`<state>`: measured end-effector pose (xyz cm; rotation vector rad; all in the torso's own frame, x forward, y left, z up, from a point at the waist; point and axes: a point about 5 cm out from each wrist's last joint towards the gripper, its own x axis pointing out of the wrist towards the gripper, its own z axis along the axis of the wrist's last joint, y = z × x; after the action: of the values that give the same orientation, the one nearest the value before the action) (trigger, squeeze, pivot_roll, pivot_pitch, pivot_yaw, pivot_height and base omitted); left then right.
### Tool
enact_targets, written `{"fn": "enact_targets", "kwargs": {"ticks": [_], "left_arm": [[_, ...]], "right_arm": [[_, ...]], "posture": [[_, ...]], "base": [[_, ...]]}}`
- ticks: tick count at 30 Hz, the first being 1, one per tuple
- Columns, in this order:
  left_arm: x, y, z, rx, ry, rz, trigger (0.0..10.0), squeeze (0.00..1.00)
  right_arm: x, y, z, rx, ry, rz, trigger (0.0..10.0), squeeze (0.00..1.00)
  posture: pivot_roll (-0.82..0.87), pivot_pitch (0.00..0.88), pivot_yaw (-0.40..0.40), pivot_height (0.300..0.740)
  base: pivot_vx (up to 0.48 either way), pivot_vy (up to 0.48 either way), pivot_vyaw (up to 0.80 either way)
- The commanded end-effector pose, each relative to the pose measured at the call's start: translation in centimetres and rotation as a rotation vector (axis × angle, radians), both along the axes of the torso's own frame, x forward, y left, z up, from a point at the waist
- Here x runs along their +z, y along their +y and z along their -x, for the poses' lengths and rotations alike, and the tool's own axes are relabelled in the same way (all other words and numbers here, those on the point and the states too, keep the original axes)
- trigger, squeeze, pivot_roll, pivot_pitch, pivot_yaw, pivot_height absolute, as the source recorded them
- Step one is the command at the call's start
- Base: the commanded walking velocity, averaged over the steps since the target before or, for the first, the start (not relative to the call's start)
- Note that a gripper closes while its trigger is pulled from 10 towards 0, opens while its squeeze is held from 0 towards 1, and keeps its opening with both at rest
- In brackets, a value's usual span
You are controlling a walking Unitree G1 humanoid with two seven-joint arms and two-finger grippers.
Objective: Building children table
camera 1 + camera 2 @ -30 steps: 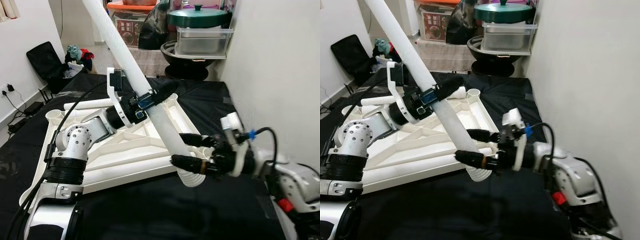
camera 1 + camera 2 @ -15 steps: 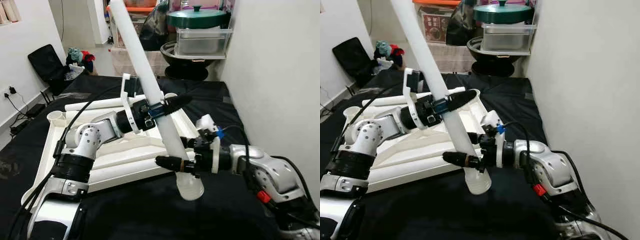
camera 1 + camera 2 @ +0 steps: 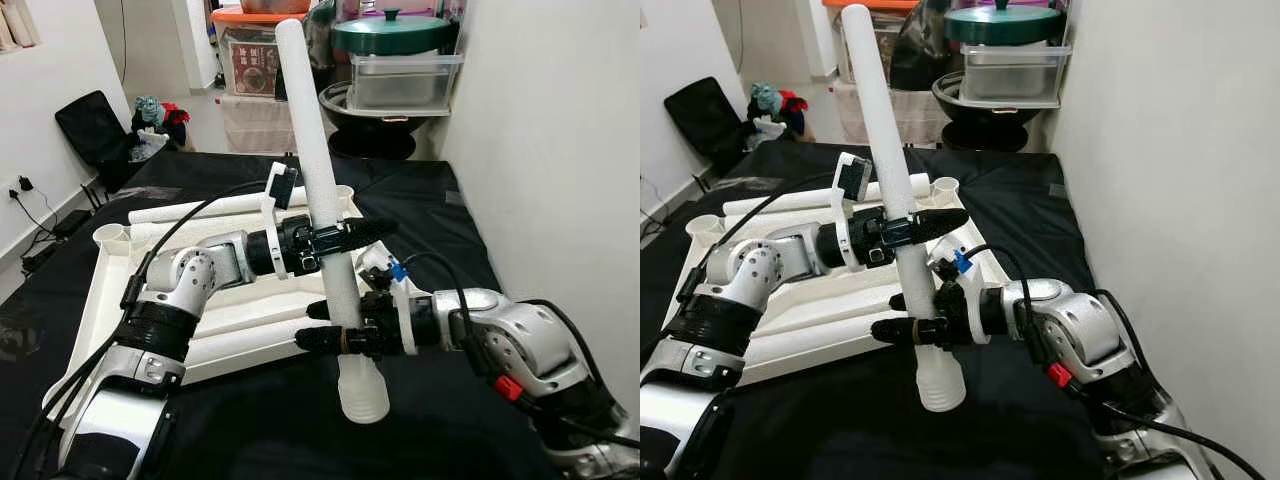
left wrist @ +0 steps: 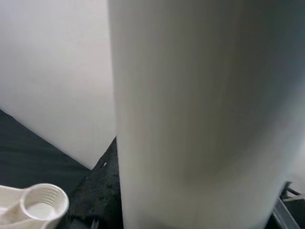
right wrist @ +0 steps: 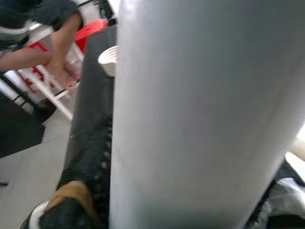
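Left eye view: a long white table leg [image 3: 318, 190] stands nearly upright, tilted slightly, its ribbed threaded end [image 3: 361, 392] lowest, over the black cloth-covered surface [image 3: 420, 190] near its front edge. The left hand [image 3: 345, 238] is clamped on the leg at mid-height, one black finger [image 3: 368, 230] pointing past it toward the right wall. The right hand [image 3: 335, 325] is clamped on the leg lower down, just above the ribbed end, a finger [image 3: 322, 340] reaching out leftward. Behind the leg lies the white tabletop [image 3: 105, 300], upside down, ribs showing, with a round socket [image 3: 110, 234] at its far left corner and another white leg [image 3: 200, 208] lying along its far edge. Beyond the far edge stand a green-lidded pot [image 3: 395, 34] on a clear container [image 3: 405, 80], a black bag [image 3: 90, 125] and stacked boxes [image 3: 250, 60]. Right eye view: same arrangement; the table leg [image 3: 890, 190] rises between both hands, ribbed end [image 3: 940, 382] close over the cloth. Left wrist view: the table leg [image 4: 205, 114] sits close up, with a white socket [image 4: 40, 206] of the tabletop beside it. Right wrist view: the table leg [image 5: 205, 109] close up, a black finger [image 5: 90, 157] pressed along it; beyond, a person's bare legs show near white and red furniture.
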<state>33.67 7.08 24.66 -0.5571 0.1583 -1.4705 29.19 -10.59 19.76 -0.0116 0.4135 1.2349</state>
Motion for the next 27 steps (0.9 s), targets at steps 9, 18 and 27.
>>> {"fn": "enact_targets", "kwargs": {"ticks": [9,18,27], "left_arm": [[1.7,-0.1,-0.2,0.025,-0.096,0.094,10.0,1.0],[3.0,0.8,0.5,0.017,-0.102,0.189,10.0,1.0],[3.3,2.6,0.8,0.087,-0.1,0.219,10.0,1.0]], "right_arm": [[-0.5,-0.2,0.5,-0.059,0.075,-0.052,0.0,0.0],[-1.1,-2.1,-0.5,-0.211,0.062,-0.062,0.0,0.0],[0.5,-7.1,-3.6,-0.557,-0.06,-0.108,0.0,0.0]], "posture": [[-0.01,0.0,0.012,0.74],[0.0,0.0,-0.001,0.74],[0.0,0.0,-0.005,0.74]], "base": [[0.0,0.0,0.0],[0.0,0.0,0.0],[0.0,0.0,0.0]]}}
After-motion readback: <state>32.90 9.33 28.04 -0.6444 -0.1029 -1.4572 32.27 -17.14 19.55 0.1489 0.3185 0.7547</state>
